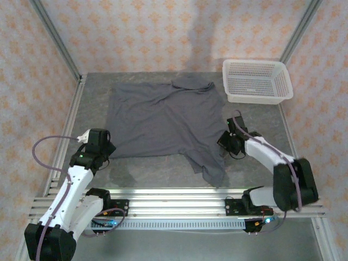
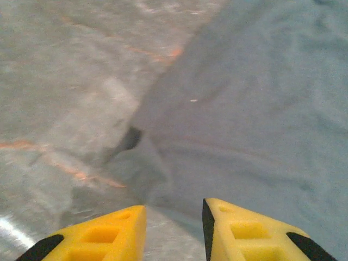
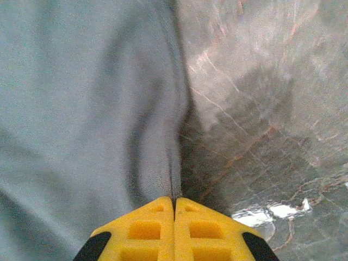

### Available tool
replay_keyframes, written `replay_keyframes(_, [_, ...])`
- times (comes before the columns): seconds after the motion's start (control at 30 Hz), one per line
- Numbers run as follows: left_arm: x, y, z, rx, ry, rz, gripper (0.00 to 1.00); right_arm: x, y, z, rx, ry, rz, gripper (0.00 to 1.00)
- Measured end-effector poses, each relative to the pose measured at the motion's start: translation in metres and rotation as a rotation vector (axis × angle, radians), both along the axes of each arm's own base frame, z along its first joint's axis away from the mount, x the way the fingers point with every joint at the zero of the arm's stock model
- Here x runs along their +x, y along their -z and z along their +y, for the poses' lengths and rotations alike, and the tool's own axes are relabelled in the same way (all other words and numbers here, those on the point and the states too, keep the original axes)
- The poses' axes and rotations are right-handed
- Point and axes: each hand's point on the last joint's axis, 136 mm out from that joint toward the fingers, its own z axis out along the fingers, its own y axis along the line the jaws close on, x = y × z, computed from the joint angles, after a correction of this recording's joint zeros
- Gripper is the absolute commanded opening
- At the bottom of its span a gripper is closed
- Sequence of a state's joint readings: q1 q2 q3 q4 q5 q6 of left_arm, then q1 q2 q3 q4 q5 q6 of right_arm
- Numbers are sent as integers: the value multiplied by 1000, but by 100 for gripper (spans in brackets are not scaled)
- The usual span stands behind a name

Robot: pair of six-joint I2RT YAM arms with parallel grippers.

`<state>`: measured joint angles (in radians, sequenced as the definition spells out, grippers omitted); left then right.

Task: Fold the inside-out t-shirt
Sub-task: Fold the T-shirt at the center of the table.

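From above, the t-shirt (image 1: 163, 119) lies spread over the middle of the counter (image 1: 255, 122), mostly flat. One bunched lump sits at its far edge and a loose flap trails toward the near side. A white basket (image 1: 255, 99) stands at the far right, just off the cloth. The left tool (image 1: 104, 148) sits at the shirt's near-left corner, and the right tool (image 1: 227, 142) at its right edge.

In the left wrist view, the left tool (image 2: 174, 217) has its yellow fingers apart with nothing between them. The t-shirt (image 2: 261, 125) has a rumpled corner just ahead, on the counter (image 2: 65, 81).

In the right wrist view, the right tool (image 3: 174, 202) is pressed together. A ridge of the t-shirt (image 3: 81, 109) runs straight into the seam, so it looks pinched on the hem beside the bare counter (image 3: 261, 109).

The cloth reads as thin, light and limp, so it will likely drape and drag. Hems and corners seem the best places to grip.
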<state>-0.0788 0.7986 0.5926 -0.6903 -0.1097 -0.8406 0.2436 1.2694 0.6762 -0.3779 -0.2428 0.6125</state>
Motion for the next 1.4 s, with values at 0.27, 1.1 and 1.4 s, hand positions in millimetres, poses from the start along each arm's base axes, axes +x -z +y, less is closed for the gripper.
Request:
replay_keyframes(0.27, [-22,29,4,-31,-95,79,56,5,-35,-8,-8,30,-129,0])
replay_keyframes(1.1, [6,88,-16,-172,-70,191,37,-6,-76,-38,-64,157,-308,0])
replay_keyframes(1.4, [6,94,-14,-177,-82,206,41,-6,-76,-39,-71,163,-310,0])
